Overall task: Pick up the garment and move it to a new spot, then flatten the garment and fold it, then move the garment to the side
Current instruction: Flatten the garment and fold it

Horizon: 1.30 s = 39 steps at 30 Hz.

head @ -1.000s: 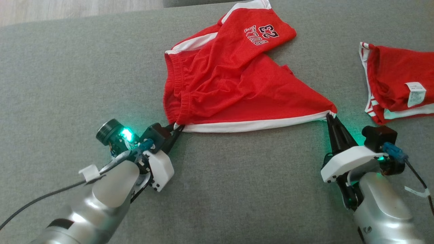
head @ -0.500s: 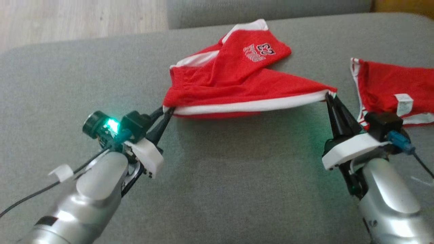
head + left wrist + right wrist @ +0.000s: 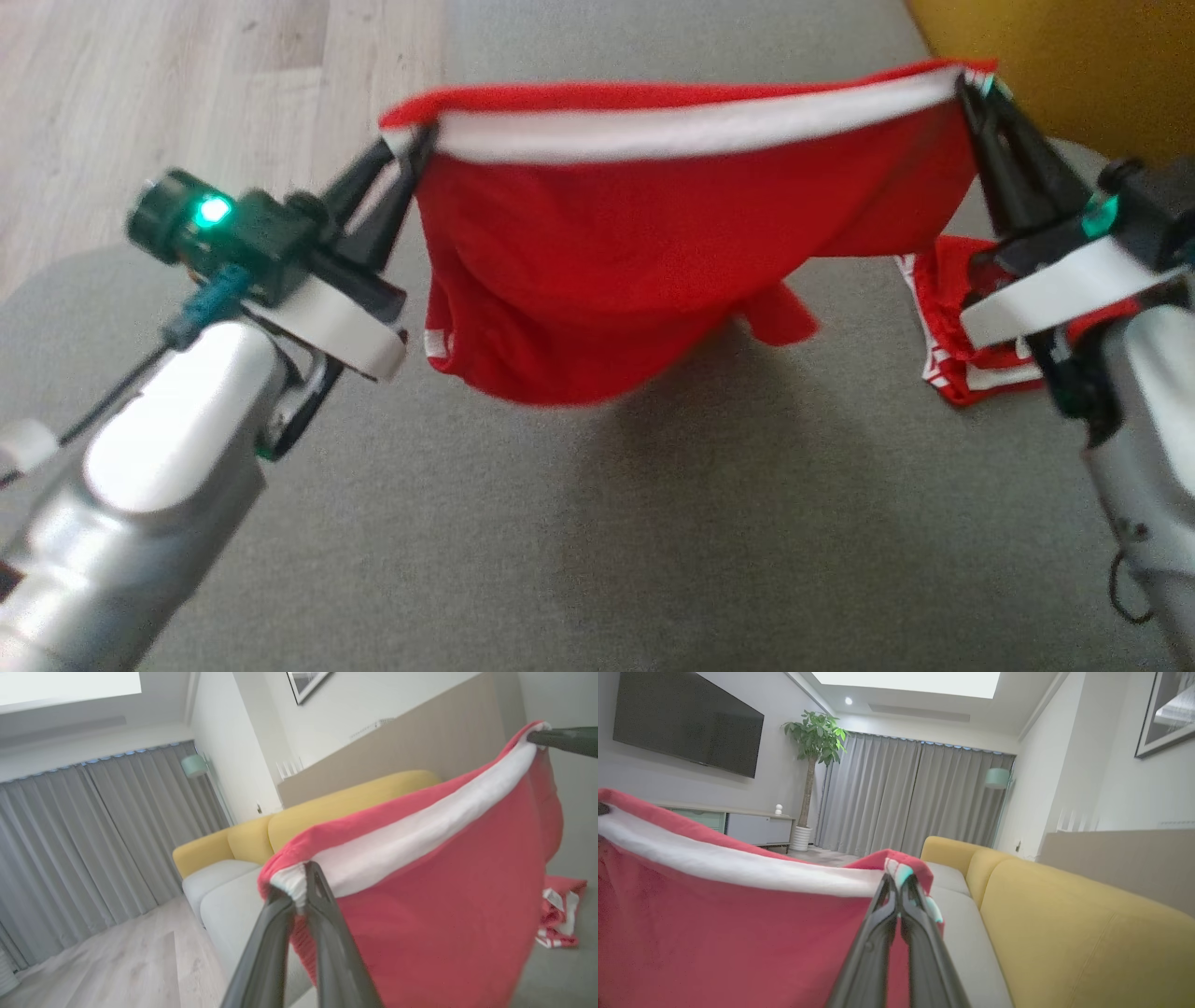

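Red with a white band, the garment [image 3: 653, 261] hangs in the air above the grey cushion [image 3: 653, 541], stretched between both grippers. At ten o'clock in the head view, the left gripper [image 3: 406, 154] is clamped on one corner of the band. At two o'clock, the right gripper [image 3: 969, 86] pinches the other corner, fingers pressed together. Another red cloth [image 3: 943, 373] lies on the cushion at three o'clock.

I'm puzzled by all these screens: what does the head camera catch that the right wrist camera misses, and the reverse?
Head view, not the right wrist view: the robot's pale forearms and a second red garment lying on the grey cushion. Right wrist view, not the head view: a television, a potted plant and grey curtains. Both: the held red garment hanging by its white band, with the right fingers pinched on a corner.
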Available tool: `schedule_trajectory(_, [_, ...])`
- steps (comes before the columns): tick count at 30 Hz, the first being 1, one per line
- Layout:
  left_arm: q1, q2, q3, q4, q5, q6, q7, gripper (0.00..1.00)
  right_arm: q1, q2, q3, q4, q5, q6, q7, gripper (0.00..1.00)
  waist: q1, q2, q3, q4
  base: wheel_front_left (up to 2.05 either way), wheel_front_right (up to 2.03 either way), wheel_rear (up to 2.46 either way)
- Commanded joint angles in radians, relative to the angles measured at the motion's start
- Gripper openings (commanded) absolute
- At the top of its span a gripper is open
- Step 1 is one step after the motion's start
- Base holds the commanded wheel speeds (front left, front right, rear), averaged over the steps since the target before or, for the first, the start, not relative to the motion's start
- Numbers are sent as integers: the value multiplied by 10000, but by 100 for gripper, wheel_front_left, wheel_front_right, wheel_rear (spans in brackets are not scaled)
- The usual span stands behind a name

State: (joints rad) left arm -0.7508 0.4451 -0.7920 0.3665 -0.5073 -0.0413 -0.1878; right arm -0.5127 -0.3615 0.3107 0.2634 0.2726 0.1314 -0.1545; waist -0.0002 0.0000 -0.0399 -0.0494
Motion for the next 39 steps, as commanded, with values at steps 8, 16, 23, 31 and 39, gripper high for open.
schedule_trajectory(8, [-285,1630,1244,-3734,-611,999,1582,0,194,-546,-589,-3094,111,-7,1922,0,2,0,-130,-165,0,0,0])
schedule_trajectory(16, [-530,1798,1399,-4064,-1153,978,2418,0,-171,-642,-475,-3786,118,-7,2872,0,2,0,961,-151,0,0,0])
schedule_trajectory(23, [-2684,1284,1313,-2001,-957,186,2781,0,-2724,-792,495,-2328,188,-7,2822,0,2,0,2548,25,0,0,0])
schedule_trajectory(31, [-6045,324,1774,1731,-398,-220,1344,0,-7189,-321,1472,1960,73,-7,1006,0,2,0,3670,181,0,0,0])
schedule_trajectory(39, [-6417,-564,1013,3846,-121,-712,47,0,-7658,615,1920,5224,159,-7,-559,0,2,0,3970,435,0,0,0])
